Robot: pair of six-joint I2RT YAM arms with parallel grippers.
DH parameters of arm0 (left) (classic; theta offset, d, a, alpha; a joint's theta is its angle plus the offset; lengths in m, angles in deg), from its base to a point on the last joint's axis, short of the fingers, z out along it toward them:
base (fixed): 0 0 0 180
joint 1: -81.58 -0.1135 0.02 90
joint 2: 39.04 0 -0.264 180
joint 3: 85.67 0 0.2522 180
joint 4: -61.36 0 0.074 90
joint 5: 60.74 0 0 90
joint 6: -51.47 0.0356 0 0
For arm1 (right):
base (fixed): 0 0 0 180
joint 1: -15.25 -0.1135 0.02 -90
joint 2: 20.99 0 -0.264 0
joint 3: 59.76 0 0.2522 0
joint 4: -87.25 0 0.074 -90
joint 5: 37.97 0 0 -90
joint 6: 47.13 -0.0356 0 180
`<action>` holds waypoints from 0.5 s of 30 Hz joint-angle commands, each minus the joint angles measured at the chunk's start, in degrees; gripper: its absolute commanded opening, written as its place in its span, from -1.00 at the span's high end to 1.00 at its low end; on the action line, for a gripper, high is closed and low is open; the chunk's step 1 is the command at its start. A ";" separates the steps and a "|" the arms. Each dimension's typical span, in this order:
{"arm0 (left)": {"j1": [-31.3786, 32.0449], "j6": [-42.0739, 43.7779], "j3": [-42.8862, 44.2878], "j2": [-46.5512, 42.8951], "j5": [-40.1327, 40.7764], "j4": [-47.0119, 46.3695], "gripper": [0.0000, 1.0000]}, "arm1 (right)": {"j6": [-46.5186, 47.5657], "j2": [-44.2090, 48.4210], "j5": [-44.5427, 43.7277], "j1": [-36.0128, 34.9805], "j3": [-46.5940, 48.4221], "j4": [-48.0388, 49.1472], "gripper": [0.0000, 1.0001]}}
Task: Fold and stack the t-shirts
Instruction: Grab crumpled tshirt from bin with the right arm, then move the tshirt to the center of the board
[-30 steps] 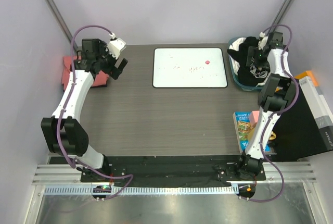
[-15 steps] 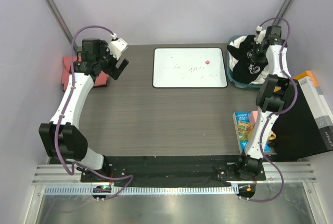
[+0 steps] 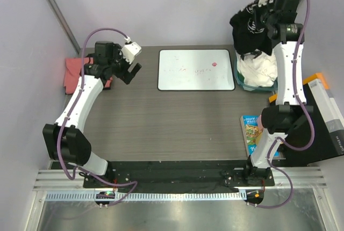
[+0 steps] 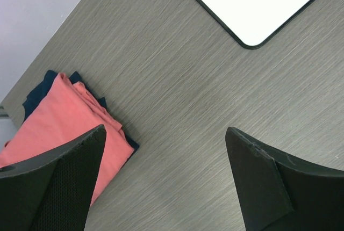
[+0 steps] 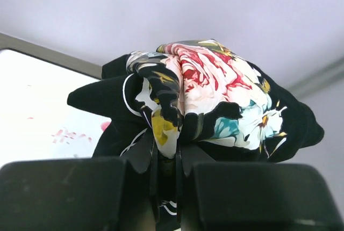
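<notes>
Top external: right of board (image 3: 196, 70), black tee (image 3: 248, 29) hangs bunched, pinched in right gripper (image 5: 166, 166), above heaped white tees (image 3: 258, 71). Left of board, folded coral tee (image 4: 59, 118); left gripper (image 4: 165, 131) spread, empty, between them.

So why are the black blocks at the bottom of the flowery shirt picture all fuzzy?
Right wrist view: those are fingers of the right gripper, too close to the lens to look sharp, while the black t-shirt they pinch is crisp. Left wrist view: the table grain is sharp. Top view: even light, soft shadows.
</notes>
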 commanded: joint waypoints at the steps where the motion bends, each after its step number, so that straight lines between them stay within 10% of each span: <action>1: 1.48 -1.21 0.89 0.77 1.32 -4.15 -0.82 | 6.45 5.73 9.47 -5.47 -0.62 10.36 0.98; 9: 3.42 -1.03 0.89 2.10 5.36 -9.61 -0.72 | 4.86 11.27 18.12 -8.91 -3.33 13.00 0.93; 10: 3.51 -1.03 0.72 2.01 5.54 -10.31 -0.72 | 5.47 11.97 17.69 -9.00 -5.44 13.09 0.78; 11: 3.60 -1.03 0.28 2.01 5.71 -10.75 -0.72 | 6.26 12.67 14.11 -9.09 -11.11 13.09 -0.03; 13: 3.86 -0.60 -0.16 2.18 5.80 -11.19 -0.74 | 9.77 13.74 7.09 -9.61 -17.38 12.74 -0.94; 15: 4.12 -0.42 -0.43 2.88 5.89 -11.28 -0.83 | 12.85 12.60 -0.90 -9.79 -23.96 9.95 -0.99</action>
